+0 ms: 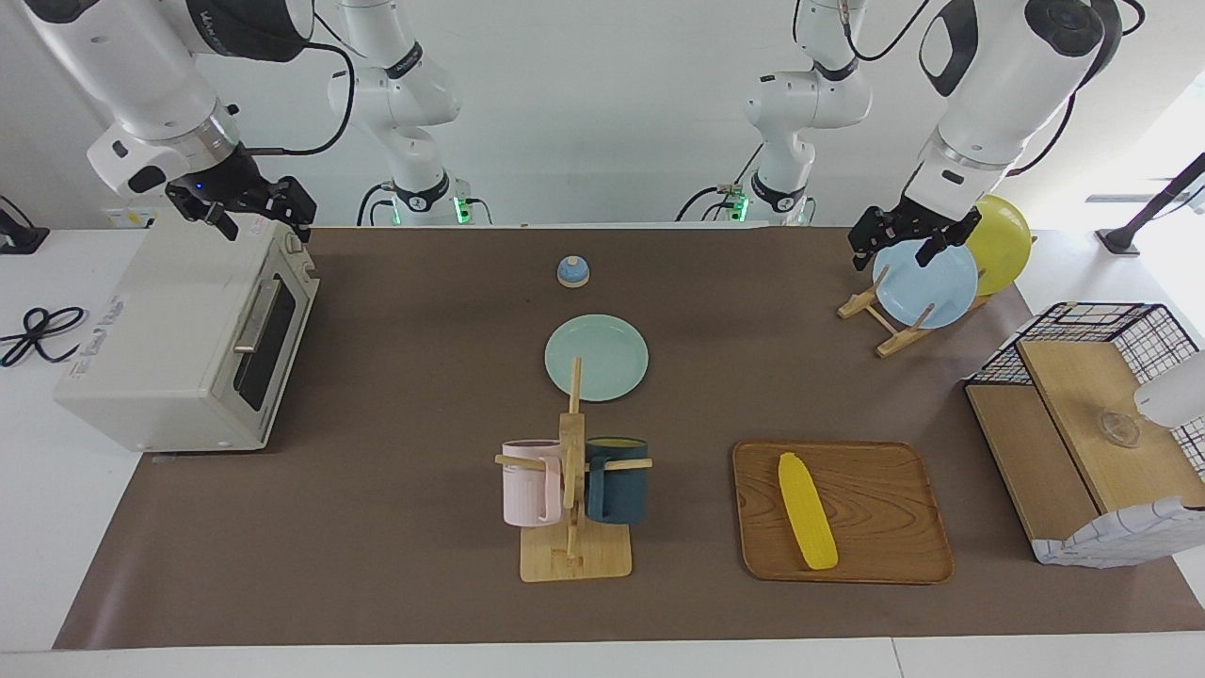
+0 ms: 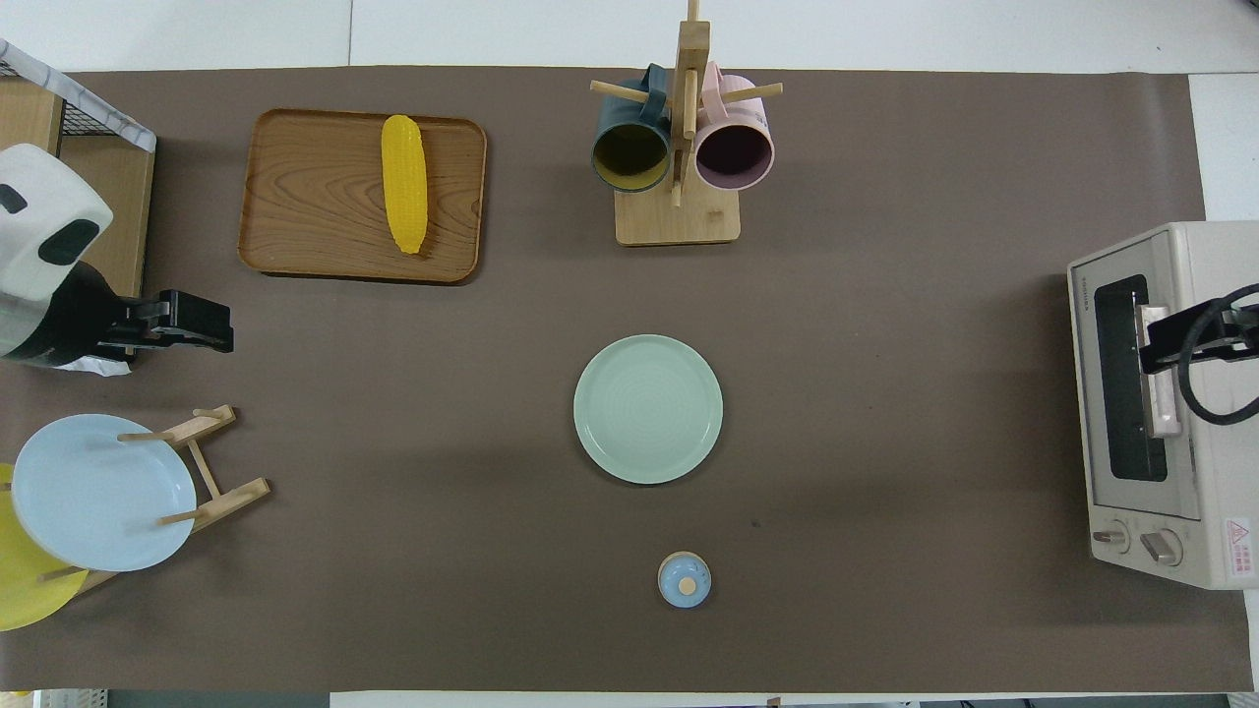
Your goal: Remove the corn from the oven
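The corn (image 1: 807,510) lies crosswise on a wooden tray (image 1: 885,546), far from the robots toward the left arm's end; it also shows in the overhead view (image 2: 404,183). The cream-white oven (image 1: 160,330) stands at the right arm's end with its dark glass door shut; the overhead view shows it too (image 2: 1180,413). My right gripper (image 1: 264,218) hangs over the oven's top near the door's upper edge (image 2: 1153,344). My left gripper (image 1: 894,247) is open and empty, up over the table beside the plate rack.
A green plate (image 1: 596,357) lies mid-table, with a small blue knobbed piece (image 1: 572,271) nearer the robots. A wooden mug rack (image 1: 572,490) holds a pink and a dark blue mug. A plate rack holds a blue plate (image 1: 932,292) and a yellow plate (image 1: 1007,243). A wire basket with wooden boards (image 1: 1083,395) stands at the left arm's end.
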You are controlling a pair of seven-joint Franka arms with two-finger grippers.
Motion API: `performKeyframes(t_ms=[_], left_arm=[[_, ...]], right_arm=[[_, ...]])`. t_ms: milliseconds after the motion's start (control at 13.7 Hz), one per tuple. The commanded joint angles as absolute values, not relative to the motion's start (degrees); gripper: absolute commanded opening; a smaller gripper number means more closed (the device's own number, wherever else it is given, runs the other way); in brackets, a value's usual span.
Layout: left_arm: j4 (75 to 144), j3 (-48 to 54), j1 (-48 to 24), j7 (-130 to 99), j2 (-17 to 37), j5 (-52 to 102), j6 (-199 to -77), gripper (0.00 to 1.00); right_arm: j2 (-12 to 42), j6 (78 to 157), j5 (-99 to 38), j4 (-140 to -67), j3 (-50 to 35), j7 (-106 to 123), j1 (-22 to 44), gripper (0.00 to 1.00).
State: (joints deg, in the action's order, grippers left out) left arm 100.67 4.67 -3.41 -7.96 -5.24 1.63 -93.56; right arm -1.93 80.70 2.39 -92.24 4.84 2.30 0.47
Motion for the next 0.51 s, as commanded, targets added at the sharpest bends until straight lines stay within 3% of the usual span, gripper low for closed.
performKeyframes(t_ms=[0,146,438], left_arm=[[94.50,5.10,-2.90,-7.47,-2.91,-0.35,-88.97,1.00],[92.03,4.31,-3.95,-7.38,-2.46,0.09,-84.39,1.00],[93.43,2.73,-4.66,-7.65,-2.46,0.88,-87.01,1.00]], right_arm=[[-2.55,79.89,0.70,-92.46,4.31,3.87,-0.44,1.00],[-2.55,79.89,0.70,-92.46,4.31,3.87,-0.44,1.00],[-2.55,79.89,0.70,-92.46,4.39,3.87,-0.44,1.00]])
